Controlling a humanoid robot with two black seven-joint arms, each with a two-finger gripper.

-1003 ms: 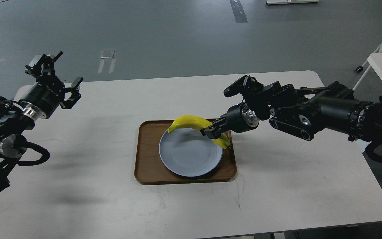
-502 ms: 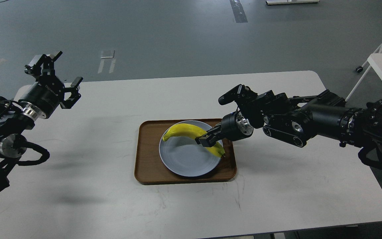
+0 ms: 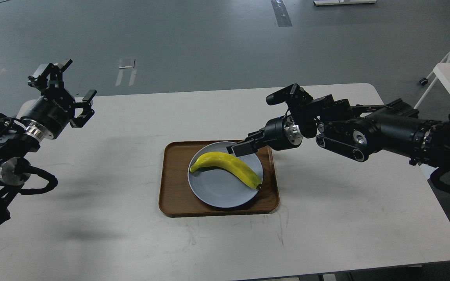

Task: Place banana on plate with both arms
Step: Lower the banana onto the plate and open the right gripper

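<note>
Yellow curved banana (image 3: pixel 226 167), one only, lies on one round pale blue-grey plate (image 3: pixel 217 195). Plate sits in one brown rectangular wooden tray (image 3: pixel 174 187) on white table (image 3: pixel 131 218). Banana's long axis runs left to right, dark tip toward lower right rim. Two black grippers: right gripper (image 3: pixel 241 147) hangs just above banana, empty, finger spread unclear; left gripper (image 3: pixel 66 90) prongs spread, well apart at left.

Right tool (image 3: pixel 241 148) seen end-on, finger gap not discernible; plate (image 3: pixel 217 191) partly covered by banana (image 3: pixel 225 166); worktop (image 3: pixel 92 234) cut off at bottom edge.
</note>
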